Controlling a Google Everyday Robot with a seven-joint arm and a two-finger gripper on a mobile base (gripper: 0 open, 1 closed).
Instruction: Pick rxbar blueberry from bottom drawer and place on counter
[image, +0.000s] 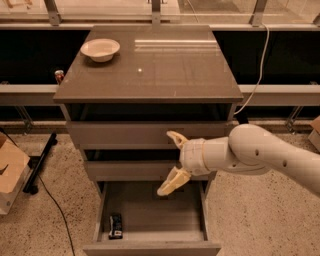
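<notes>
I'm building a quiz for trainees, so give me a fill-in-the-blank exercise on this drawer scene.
1. The bottom drawer holds one item: the ____.
2. The only thing on the counter is a pale ____.
3. The gripper, hovering above that drawer, has its fingers ____.
Missing words: rxbar blueberry; bowl; open.

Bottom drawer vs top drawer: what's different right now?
The bottom drawer is pulled out; the top drawer is shut. The bottom drawer shows the rxbar blueberry at its front left; the top drawer's inside is hidden. The open gripper hangs over the bottom drawer's tray, its upper finger level with the top drawer's front. Both have plain grey-brown fronts.
</notes>
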